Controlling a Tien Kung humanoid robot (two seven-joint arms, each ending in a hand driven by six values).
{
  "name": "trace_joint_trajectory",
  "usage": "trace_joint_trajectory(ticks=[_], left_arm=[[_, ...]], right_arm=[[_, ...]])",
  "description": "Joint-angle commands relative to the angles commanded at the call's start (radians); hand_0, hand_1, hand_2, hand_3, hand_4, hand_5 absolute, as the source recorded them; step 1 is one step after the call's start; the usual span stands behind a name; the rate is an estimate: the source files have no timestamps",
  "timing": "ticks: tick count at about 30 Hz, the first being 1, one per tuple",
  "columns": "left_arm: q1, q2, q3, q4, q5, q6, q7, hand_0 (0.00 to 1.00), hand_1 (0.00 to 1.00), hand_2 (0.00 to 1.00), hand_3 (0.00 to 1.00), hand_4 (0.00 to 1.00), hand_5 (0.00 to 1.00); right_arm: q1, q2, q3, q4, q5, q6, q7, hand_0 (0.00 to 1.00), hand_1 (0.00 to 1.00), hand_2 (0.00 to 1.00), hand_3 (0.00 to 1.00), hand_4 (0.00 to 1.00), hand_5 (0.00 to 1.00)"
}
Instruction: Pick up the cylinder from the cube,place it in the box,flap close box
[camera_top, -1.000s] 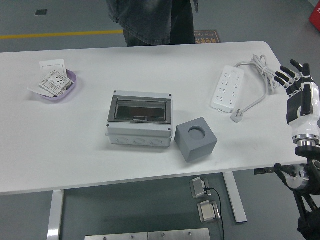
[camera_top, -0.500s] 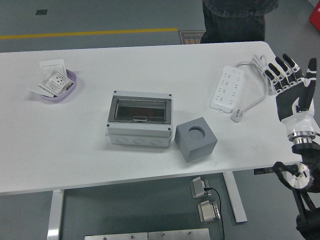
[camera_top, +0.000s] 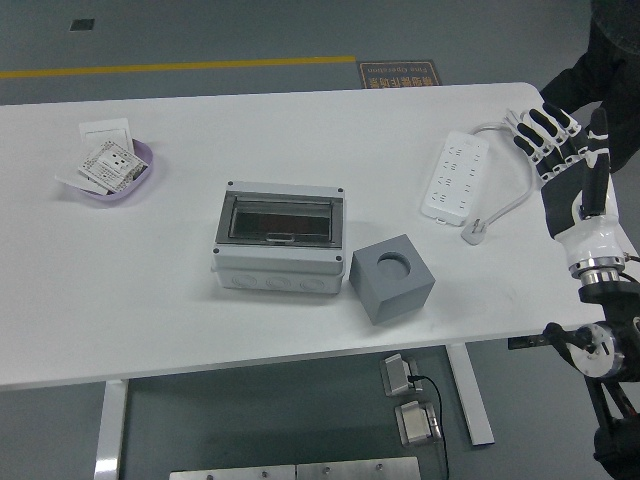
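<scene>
A white table (camera_top: 150, 290) stands on grey floor (camera_top: 250, 35) crossed by a yellow line (camera_top: 180, 67).

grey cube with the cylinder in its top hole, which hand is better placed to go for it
Right. The right hand is raised over the table's right edge, fingers spread, holding nothing, on the same side as the grey cube. The left hand is not in view.

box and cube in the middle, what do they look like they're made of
The box looks like light grey moulded plastic, matte, with corner screws and a smoky see-through lid that is probably clear plastic, glossy enough to catch reflections. The cube looks like darker grey plastic or a dense foam, matte and evenly coloured, with crisp edges and a round hole in its top; the look alone does not settle which.
</scene>
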Motion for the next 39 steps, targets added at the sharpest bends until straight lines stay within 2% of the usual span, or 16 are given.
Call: trace_joint_trajectory(ticks=[6,10,18,19,24,25,36,37,39], left_arm=[[-0.009,0.002,0.01,0.0,-0.015,-0.002,-0.002,0.614,0.656,0.564,0.595,0.646,0.396],[-0.013,0.001,0.021,0.0,-0.029,-0.003,-0.003,0.615,0.656,0.564,0.596,0.648,0.397],[-0.016,0.004,0.04,0.0,-0.049,-0.003,-0.017,0.616,0.654,0.565,0.597,0.65,0.4],[-0.016,0.004,0.042,0.0,-0.05,-0.003,-0.02,0.616,0.606,0.538,0.598,0.66,0.411],[-0.021,0.005,0.042,0.0,-0.047,0.0,-0.03,0.616,0.606,0.538,0.598,0.66,0.411],[-0.023,0.005,0.041,0.0,-0.045,0.001,-0.031,0.617,0.627,0.558,0.6,0.666,0.419],[-0.031,0.009,0.058,0.0,-0.05,0.003,-0.043,0.624,0.659,0.592,0.597,0.677,0.432],[-0.031,0.01,0.059,0.0,-0.051,0.004,-0.044,0.627,0.663,0.578,0.597,0.679,0.434],[-0.032,0.012,0.061,0.0,-0.052,0.004,-0.046,0.627,0.663,0.578,0.597,0.679,0.434]], right_arm=[[0.006,-0.009,0.024,0.01,-0.104,-0.05,-0.047,0.806,0.698,0.741,0.735,0.998,0.907],[0.004,-0.007,0.035,0.012,-0.121,-0.065,-0.051,0.805,0.692,0.738,0.738,0.998,0.909],[-0.001,-0.01,0.06,0.015,-0.121,-0.076,-0.052,0.8,0.691,0.734,0.739,0.993,0.887],[-0.001,-0.01,0.064,0.014,-0.12,-0.077,-0.052,0.798,0.686,0.728,0.739,0.974,0.882],[-0.003,-0.012,0.077,0.013,-0.117,-0.082,-0.052,0.798,0.686,0.728,0.739,0.974,0.882],[-0.003,-0.013,0.079,0.012,-0.115,-0.086,-0.051,0.793,0.68,0.723,0.736,0.945,0.857],[0.001,-0.021,0.095,0.009,-0.115,-0.101,-0.048,0.794,0.677,0.723,0.738,0.944,0.863],[0.001,-0.022,0.095,0.008,-0.116,-0.102,-0.049,0.786,0.671,0.714,0.82,0.938,0.851],[0.002,-0.022,0.095,0.007,-0.116,-0.102,-0.049,0.786,0.671,0.714,0.82,0.938,0.851]])
